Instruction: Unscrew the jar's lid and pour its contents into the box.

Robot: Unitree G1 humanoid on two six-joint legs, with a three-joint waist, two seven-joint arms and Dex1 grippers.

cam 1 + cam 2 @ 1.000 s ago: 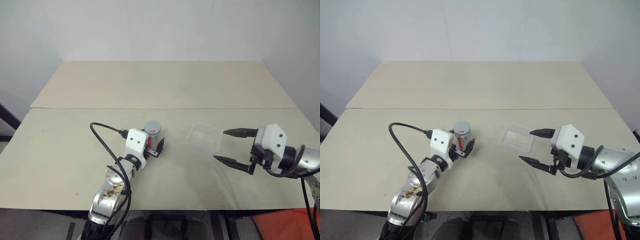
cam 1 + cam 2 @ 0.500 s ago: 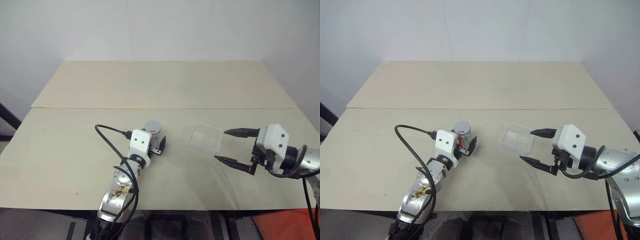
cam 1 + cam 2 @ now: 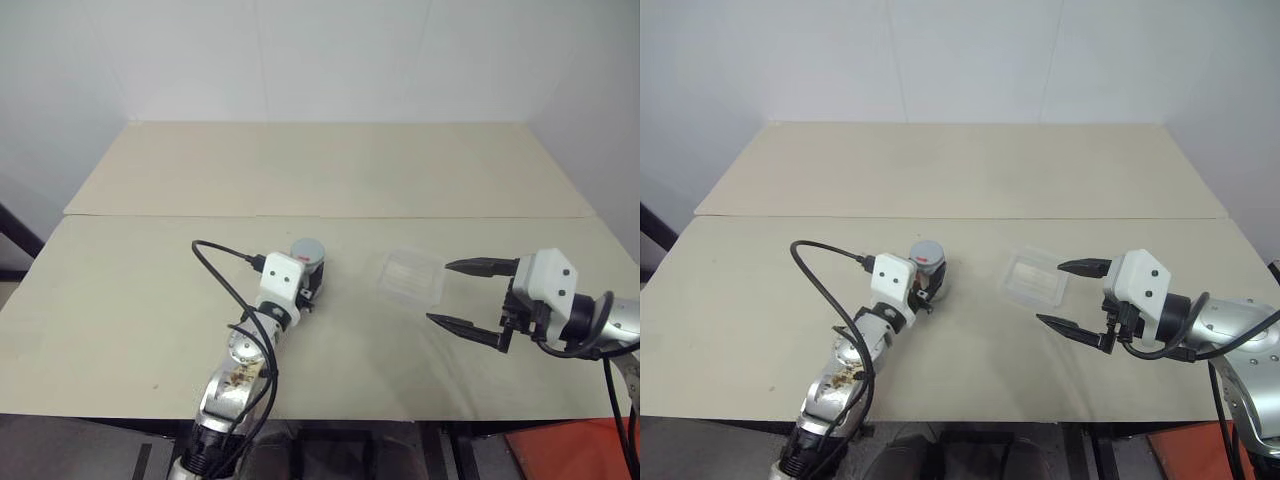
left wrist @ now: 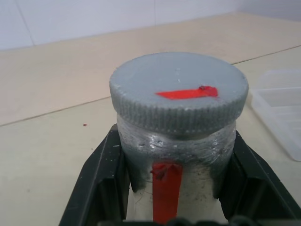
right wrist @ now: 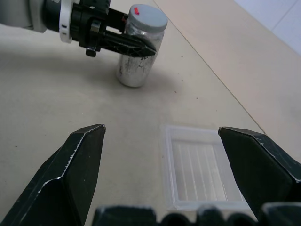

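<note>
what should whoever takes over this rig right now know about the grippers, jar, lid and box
Left gripper: shut on the small clear cylindrical jar with the vertical red stripe, one black finger on each side just below the cap. The jar stands upright on the beige table.
Right gripper: open, holding nothing, hovering beside the shallow clear plastic box, which lies on the table to the right of the jar.
Done: jar gripped.
Left: the round grey screw lid with the red mark is on the jar, not yet unscrewed; then pour the contents into the box. The contents cannot be made out.
</note>
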